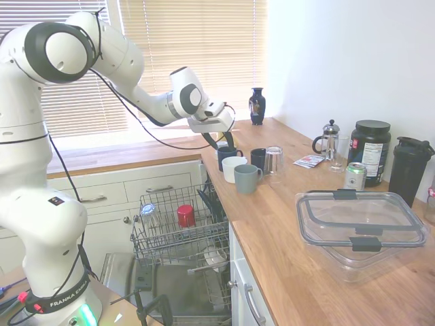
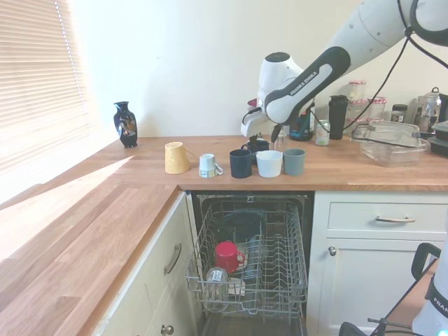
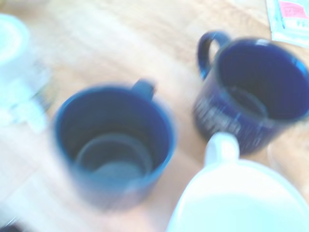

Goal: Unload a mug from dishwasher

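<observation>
The white mug (image 1: 233, 168) (image 2: 269, 163) stands upright on the wooden counter, between a dark blue mug (image 1: 228, 155) (image 2: 240, 163) and a grey-green mug (image 1: 246, 178) (image 2: 294, 162). My gripper (image 1: 222, 144) (image 2: 264, 140) hovers just above and behind this row, over the dark mugs, open and holding nothing. The blurred wrist view looks down into two dark blue mugs (image 3: 113, 145) with the white mug's rim and handle (image 3: 241, 203) beside them. The dishwasher (image 1: 180, 227) (image 2: 245, 259) is open below the counter with its wire rack pulled out.
A red cup (image 1: 185, 215) (image 2: 226, 255) and glassware sit in the rack. On the counter are a tipped yellow mug (image 2: 175, 157), a small white cup (image 2: 207, 165), a glass (image 1: 274, 159), a vase (image 1: 257, 106), a French press (image 1: 329, 139) and a clear lidded box (image 1: 360, 221).
</observation>
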Robot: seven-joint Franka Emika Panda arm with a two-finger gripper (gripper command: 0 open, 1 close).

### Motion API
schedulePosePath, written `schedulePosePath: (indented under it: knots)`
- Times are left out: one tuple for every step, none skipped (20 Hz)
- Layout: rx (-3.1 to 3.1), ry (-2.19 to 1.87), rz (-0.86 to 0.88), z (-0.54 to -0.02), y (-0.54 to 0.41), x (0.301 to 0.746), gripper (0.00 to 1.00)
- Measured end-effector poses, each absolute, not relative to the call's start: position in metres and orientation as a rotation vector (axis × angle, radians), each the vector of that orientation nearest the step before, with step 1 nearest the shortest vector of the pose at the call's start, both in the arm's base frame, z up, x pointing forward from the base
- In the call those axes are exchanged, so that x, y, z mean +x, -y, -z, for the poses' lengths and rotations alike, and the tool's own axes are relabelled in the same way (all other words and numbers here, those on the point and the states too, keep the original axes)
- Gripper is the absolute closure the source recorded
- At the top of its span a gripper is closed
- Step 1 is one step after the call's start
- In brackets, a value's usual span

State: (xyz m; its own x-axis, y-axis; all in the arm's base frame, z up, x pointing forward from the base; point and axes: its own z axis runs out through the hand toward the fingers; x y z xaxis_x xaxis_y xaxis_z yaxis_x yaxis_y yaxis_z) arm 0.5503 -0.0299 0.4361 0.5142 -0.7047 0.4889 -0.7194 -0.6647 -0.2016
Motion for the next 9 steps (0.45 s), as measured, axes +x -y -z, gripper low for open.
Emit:
schedulePosePath:
  knots:
    - [2.713,1.265,-0.870,-0.433,0.022,0.536,0.00]
    - [2.711,1.260,-0.880,-0.430,0.015,0.521,0.00]
    - [2.710,1.257,-0.888,-0.429,0.009,0.506,0.00]
    - [2.719,1.253,-0.896,-0.428,0.003,0.492,0.00]
    - [2.729,1.241,-0.902,-0.429,-0.004,0.479,0.00]
    - [2.732,1.231,-0.914,-0.430,-0.009,0.468,0.00]
    - [2.731,1.222,-0.930,-0.433,-0.015,0.458,0.00]
    - [2.730,1.212,-0.947,-0.436,-0.020,0.450,0.00]
    - [2.728,1.209,-0.962,-0.439,-0.024,0.443,0.00]
